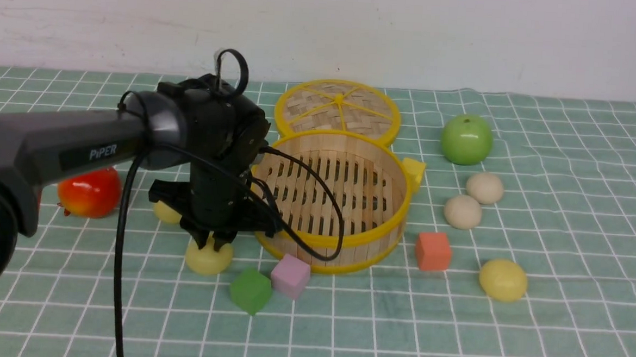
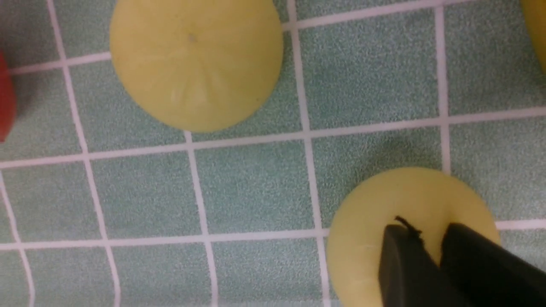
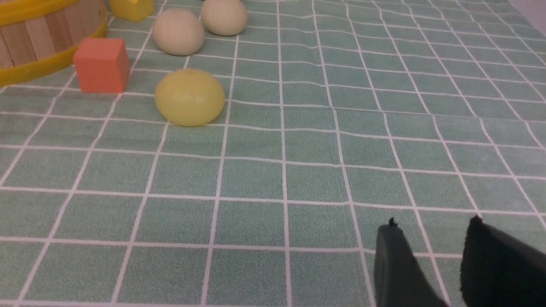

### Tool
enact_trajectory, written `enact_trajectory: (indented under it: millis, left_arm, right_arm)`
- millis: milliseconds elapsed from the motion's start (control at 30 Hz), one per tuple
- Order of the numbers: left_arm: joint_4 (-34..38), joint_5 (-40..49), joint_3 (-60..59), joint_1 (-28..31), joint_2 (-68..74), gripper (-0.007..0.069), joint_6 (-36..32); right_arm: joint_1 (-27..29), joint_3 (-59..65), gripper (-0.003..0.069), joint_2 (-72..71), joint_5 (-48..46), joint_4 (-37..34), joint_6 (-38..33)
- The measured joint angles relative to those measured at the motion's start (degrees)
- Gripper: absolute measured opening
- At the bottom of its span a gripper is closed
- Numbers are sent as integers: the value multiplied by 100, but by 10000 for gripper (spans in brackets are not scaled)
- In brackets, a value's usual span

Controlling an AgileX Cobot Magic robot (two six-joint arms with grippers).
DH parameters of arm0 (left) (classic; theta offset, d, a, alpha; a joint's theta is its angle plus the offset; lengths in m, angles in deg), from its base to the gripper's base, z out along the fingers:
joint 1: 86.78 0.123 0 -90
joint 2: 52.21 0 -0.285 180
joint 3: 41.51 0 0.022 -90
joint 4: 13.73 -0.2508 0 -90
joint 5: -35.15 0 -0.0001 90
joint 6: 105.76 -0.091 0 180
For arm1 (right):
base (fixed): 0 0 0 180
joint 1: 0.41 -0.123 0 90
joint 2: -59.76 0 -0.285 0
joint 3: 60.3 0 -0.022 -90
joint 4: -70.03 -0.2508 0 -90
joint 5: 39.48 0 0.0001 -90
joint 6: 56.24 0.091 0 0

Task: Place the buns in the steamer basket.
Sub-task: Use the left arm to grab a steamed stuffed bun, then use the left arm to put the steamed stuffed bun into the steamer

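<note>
The steamer basket (image 1: 357,251) stands empty in the middle of the cloth; its wall (image 3: 42,34) also shows in the right wrist view. My left gripper (image 1: 215,242) (image 2: 428,232) points down and is shut on the top of a pale yellow bun (image 1: 208,260) (image 2: 384,204) that rests on the cloth, front left of the basket. A second yellow bun (image 1: 165,212) (image 2: 194,64) lies just behind it. To the basket's right lie a third yellow bun (image 1: 502,279) (image 3: 190,97) and two cream buns (image 1: 484,187) (image 1: 462,211). My right gripper (image 3: 433,221) is open over bare cloth.
The woven lid (image 1: 338,108) leans behind the basket. A green apple (image 1: 466,138) sits back right, a red apple (image 1: 90,192) at the left. Foam cubes lie around the basket: orange (image 1: 433,251), pink (image 1: 290,275), green (image 1: 250,290), yellow (image 1: 414,171).
</note>
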Motion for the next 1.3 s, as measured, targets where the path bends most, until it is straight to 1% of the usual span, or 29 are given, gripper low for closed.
enact_trajectory:
  millis: [67,100,233,333,467,500,533,567,600,767,900,1033,1133,1267,1300]
  left_arm:
    - [26,44,0,0,-124,1,-83]
    - [37,60,0,0,-198,-11,-109]
    - [164,286,276,0,-549,-13,-311]
    - [419,508,871,0,-764,-13,-543]
    - [1389,377,1718,0,-806,-13,-1092]
    - [1757,281,1856,-6,-764,-13,-1257]
    - [1757,261,1856,-12,-753,-13,-1280]
    - [2044,117,1950,-26,-644,-13,-1418]
    - [2186,-14,1970,-43,-500,-13,-1479]
    - [2148,-172,1983,-67,192,-13,-1370]
    - [1995,-309,1983,-67,765,1,-875]
    - [1968,-403,1983,-67,802,43,-544]
    - [1963,-358,1983,-67,750,115,-381]
    - [1948,-275,1983,-67,505,274,-288]
    - [1933,-237,1994,-67,427,303,-293]
  right_arm:
    - [0,0,238,0,0,0,0]
    - [0,0,238,0,0,0,0]
    - [0,0,238,0,0,0,0]
    - [0,0,238,0,0,0,0]
    - [0,0,238,0,0,0,0]
    - [0,0,238,0,0,0,0]
    - [0,0,238,0,0,0,0]
    - [0,0,238,0,0,0,0]
    - [0,0,238,0,0,0,0]
    - [0,0,238,0,0,0,0]
    - [0,0,238,0,0,0,0]
    - [0,0,238,0,0,0,0]
    - [0,0,238,0,0,0,0]
    - [0,0,238,0,0,0,0]
    - [0,0,238,0,0,0,0]
